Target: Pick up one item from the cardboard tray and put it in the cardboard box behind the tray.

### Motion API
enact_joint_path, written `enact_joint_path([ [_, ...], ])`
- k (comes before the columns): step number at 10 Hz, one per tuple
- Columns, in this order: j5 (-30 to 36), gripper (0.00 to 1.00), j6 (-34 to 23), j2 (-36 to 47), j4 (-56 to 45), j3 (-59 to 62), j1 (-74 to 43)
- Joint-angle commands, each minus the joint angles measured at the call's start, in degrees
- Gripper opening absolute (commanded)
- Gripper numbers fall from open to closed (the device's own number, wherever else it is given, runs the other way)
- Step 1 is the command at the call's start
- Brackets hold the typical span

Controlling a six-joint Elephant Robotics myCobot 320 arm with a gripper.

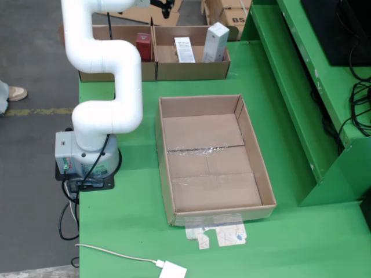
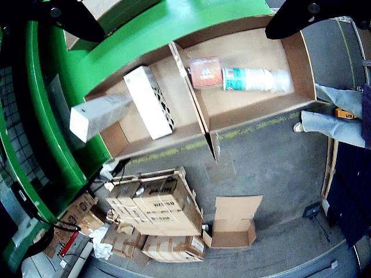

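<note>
Two cardboard trays stand side by side at the table's back edge; the left tray holds a red box. The right tray holds a flat white box and an upright white box. The large cardboard box is empty at mid-table. My gripper hangs above the trays, mostly cut off by the frame. In the wrist view the gripper is open and empty, fingers wide apart. Below it lie the upright white box, the patterned white box, the red box and a white bottle.
A green shelf unit walls the table's right side, with black cables. Tape scraps and a white adapter lie near the front edge. A person's legs and stacked cartons are on the floor beyond the trays.
</note>
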Motion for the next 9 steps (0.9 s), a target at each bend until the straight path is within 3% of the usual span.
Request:
enact_joint_path([
  [1,3.0,1.00,1.9,8.7,-11.7,1.1,-5.1],
  [5,5.1,1.00,3.2,14.9,-22.3,1.1,-10.2],
  [9,8.1,1.00,-0.6,21.5,-31.2,1.1,-22.0],
])
